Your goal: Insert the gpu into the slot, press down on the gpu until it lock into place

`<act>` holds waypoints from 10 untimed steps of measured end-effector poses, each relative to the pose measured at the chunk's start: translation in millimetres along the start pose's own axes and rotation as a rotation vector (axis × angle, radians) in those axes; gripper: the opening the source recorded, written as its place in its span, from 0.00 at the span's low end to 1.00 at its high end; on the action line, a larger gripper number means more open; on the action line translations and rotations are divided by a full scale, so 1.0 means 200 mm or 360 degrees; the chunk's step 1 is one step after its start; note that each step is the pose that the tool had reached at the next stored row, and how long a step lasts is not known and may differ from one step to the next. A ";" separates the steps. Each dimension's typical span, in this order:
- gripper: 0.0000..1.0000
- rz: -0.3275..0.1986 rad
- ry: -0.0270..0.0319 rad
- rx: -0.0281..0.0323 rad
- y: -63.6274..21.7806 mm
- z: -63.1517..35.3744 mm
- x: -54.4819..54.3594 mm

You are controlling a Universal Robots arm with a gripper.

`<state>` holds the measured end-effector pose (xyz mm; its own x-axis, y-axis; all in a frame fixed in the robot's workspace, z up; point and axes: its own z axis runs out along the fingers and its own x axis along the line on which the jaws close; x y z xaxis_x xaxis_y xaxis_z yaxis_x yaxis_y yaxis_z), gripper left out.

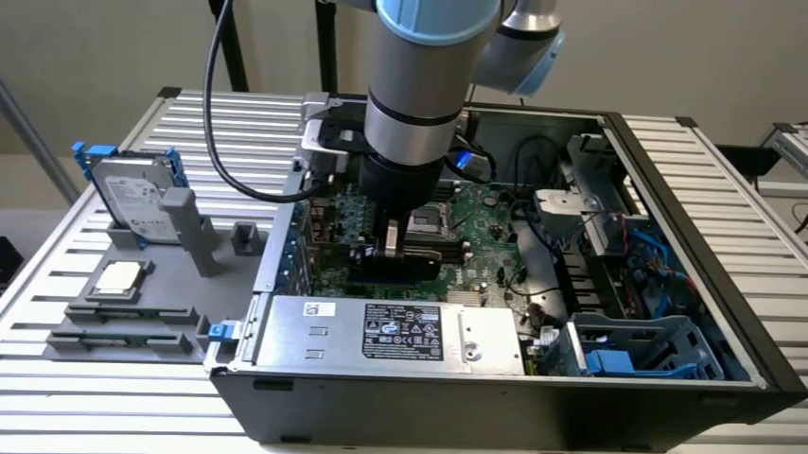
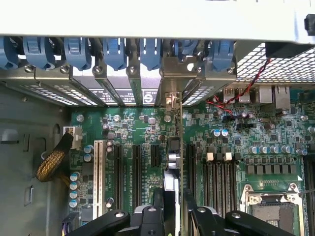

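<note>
Your tool (image 2: 170, 209) is clamped on the gpu (image 2: 173, 162), standing edge-on over the board. Keep it upright and square with the slot, bracket toward twelve o'clock.

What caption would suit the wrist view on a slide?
Gripper holds the gpu edge-on, upright over the motherboard, its bracket at the case's rear openings.

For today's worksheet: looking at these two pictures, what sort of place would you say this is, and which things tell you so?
Probably a robotics lab or test bench for computer assembly. A robot arm reaches into an open computer case lying on a slatted metal table, and spare parts such as a hard drive sit in grey holders beside it.
</note>
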<state>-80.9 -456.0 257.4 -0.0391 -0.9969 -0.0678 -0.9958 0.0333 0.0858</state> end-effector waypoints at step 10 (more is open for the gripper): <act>0.26 -0.0003 0.00017 -0.00076 -0.008 0.010 0.00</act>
<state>-79.5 -456.3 255.3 -0.0374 -0.9971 -0.0669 -0.9954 0.0312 0.0904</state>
